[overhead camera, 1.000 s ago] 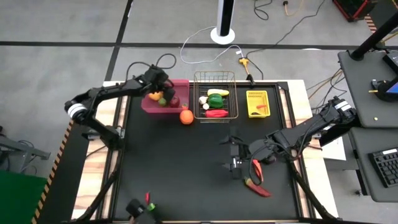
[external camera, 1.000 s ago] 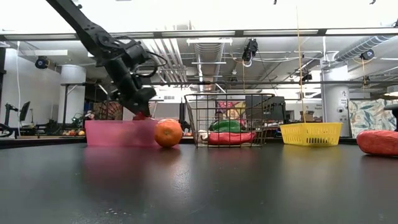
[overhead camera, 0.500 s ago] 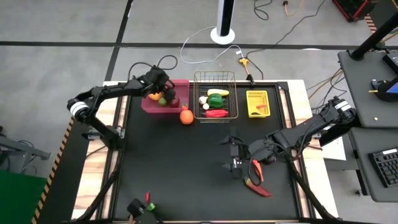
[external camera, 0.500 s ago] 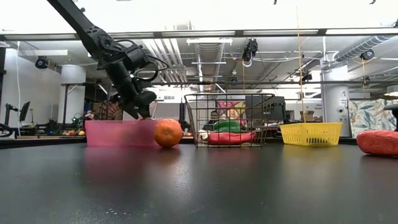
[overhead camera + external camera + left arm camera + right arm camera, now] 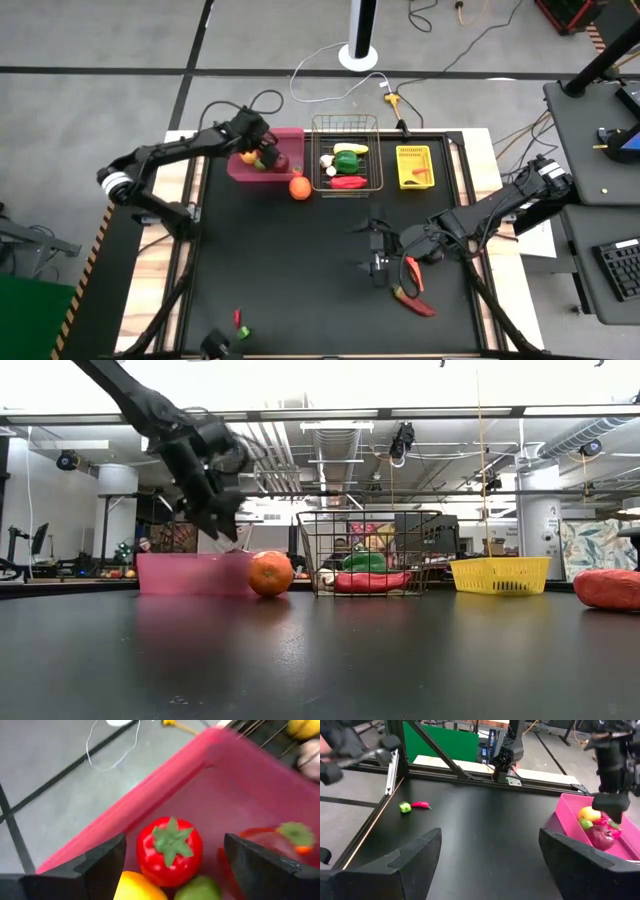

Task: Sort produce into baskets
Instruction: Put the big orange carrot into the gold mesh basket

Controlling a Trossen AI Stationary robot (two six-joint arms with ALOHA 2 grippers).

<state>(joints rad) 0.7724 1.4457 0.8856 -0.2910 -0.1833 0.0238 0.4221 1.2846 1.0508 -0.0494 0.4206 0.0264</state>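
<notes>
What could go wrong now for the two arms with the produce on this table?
The orange sits on the table against the pink bin; a nudge could roll it away. The left gripper, open above that bin, might bump the fruit inside. The red chillies lie partly under the right gripper, so a descent could press them.

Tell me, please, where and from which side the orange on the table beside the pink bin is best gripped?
Grip the orange across its widest middle, coming straight down from above. It is round, so any pair of opposite sides will do, but the pink bin sits close behind it and the wire basket on its right, so set the jaws diagonally, front-left to back-right, clear of both.
</notes>
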